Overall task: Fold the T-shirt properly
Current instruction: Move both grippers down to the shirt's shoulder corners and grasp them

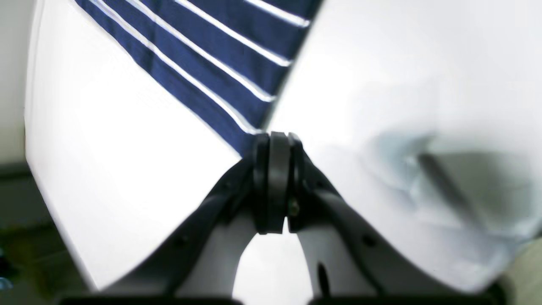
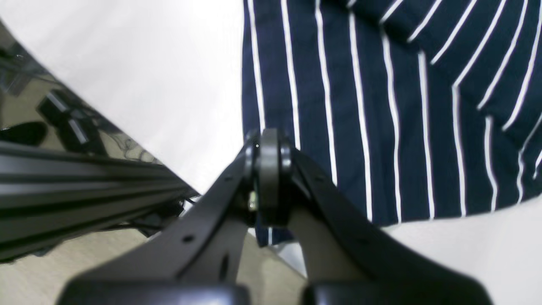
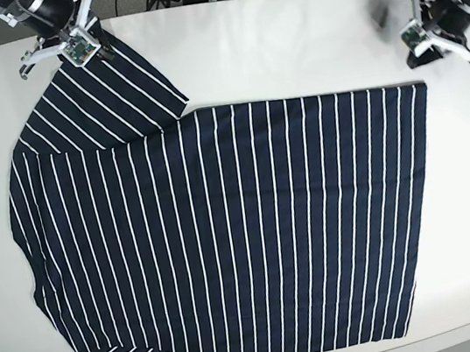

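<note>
So right up close, my left gripper (image 1: 274, 142) is shut on nothing near the hem corner of the T-shirt (image 3: 227, 239), and my right gripper (image 2: 269, 146) is clamped on the edge of the far sleeve. Further out, the shirt lies flat across the white table (image 3: 286, 44), the sleeve near its back edge. My worry: the right grip looks thin, so an uneven pull could slip a corner and skew the fold.

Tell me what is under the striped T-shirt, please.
The T-shirt lies spread flat on a white table, which shows all around it. Whatever lies beneath the cloth itself is covered and cannot be seen.
</note>
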`<state>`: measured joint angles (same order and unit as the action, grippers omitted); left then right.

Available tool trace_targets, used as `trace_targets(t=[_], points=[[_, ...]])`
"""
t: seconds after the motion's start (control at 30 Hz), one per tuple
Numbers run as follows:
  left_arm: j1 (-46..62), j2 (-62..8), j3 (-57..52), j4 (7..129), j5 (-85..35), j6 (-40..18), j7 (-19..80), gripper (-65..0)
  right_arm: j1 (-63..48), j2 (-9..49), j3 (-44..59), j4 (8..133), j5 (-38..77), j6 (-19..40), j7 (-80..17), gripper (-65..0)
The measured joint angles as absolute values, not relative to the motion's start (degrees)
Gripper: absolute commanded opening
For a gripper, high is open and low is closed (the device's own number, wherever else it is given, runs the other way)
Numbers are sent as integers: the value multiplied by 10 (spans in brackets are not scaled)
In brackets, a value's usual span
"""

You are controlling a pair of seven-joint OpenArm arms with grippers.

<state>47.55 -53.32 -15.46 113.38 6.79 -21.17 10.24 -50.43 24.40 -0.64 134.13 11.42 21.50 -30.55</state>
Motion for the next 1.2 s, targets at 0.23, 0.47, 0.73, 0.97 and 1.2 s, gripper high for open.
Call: trace_targets(t=[0.23,0.47,0.73,0.97,1.2], points=[[350,-612,-9,1001,173,-263,-11,-650,-463,240,-22,1326,114,216,-307,-650],[225,-642,115,966,204,-277,-46,-293,-464,240,-22,1326,114,210,-307,-650],[98,-646,258,925,221,-244,-56,-294,-463,240,-22,1326,114,211,-309,-650],[25,-649,352,918,245,-231,-47,-397,-463,240,-22,1314,114,206,-316,-567],[25,-628,357,917,229,-219,4,-650,-463,240,-22,1259,118,236,-317,-307]])
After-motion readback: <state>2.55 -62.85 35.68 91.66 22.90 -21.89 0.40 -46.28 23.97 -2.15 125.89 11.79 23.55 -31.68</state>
